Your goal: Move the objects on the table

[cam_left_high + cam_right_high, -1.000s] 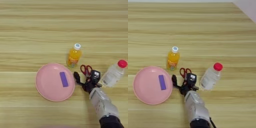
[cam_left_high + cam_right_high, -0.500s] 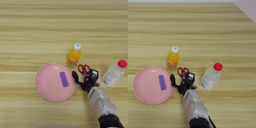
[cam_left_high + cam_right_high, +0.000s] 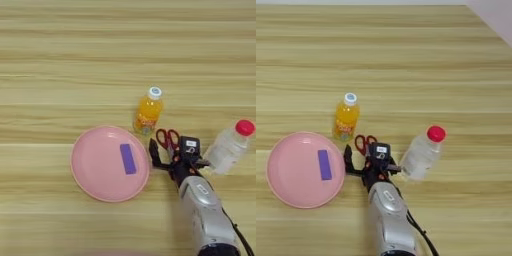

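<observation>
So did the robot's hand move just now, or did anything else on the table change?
The hand crept a little forward over the red-handled scissors. Its fingers are spread and it has not clearly taken hold of them. The scissors, the clear bottle, the orange juice bottle, the pink plate and the purple rectangle on it stayed where they were.

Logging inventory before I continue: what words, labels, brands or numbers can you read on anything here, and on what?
No text can be read.
Orange bottle: a label band, print too blurred to read.
Gripper: a small white sticker on its black housing, markings too small to read.
Clear bottle, pink plate, purple rectangle, scissors: no visible text.
</observation>
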Motion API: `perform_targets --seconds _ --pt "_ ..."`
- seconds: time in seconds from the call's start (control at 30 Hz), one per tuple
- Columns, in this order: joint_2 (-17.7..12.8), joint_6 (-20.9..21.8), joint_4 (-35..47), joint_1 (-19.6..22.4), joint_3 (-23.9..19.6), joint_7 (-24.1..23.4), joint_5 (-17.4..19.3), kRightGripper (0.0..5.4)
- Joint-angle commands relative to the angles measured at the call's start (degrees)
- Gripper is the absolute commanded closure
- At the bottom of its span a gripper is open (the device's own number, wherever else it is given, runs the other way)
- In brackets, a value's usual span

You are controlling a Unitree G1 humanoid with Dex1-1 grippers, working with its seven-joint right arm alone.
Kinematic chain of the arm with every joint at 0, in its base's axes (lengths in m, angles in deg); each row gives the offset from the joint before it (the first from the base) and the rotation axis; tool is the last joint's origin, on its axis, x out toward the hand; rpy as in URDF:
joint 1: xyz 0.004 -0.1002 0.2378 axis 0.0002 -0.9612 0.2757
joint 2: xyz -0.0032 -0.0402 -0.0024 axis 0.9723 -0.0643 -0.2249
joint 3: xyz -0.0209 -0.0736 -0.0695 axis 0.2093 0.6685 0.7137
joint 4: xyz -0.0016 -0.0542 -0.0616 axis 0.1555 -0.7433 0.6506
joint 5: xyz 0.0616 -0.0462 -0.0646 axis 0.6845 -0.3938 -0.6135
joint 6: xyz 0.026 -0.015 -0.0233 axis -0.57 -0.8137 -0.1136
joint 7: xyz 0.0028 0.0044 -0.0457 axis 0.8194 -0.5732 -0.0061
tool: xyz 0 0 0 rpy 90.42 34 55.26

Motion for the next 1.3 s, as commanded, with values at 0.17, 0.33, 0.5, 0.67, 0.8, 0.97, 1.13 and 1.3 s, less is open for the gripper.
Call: perform_targets --seconds 0.17,0.33,0.5,0.67,0.8,0.97,1.13,1.3 --pt "0.24 9.36 2.07 0.7 3.63 -1.6 -4.56 0.03" --pt "0.38 13.82 3.45 -0.85 6.42 -2.57 -8.17 0.03" --pt "0.83 15.34 4.16 -2.07 9.08 -2.49 -9.82 0.03" --pt "0.65 15.12 5.71 -2.64 10.69 -2.34 -10.56 0.03" --pt "0.36 14.58 6.72 -3.17 11.2 -2.3 -10.84 0.03" --pt "0.41 13.12 9.25 -4.45 12.87 -1.38 -11.19 0.03" --pt "0.28 11.3 11.51 -5.56 14.35 -0.35 -11.06 0.03" --pt "0.41 9.5 13.43 -6.4 15.71 0.86 -10.57 0.03"
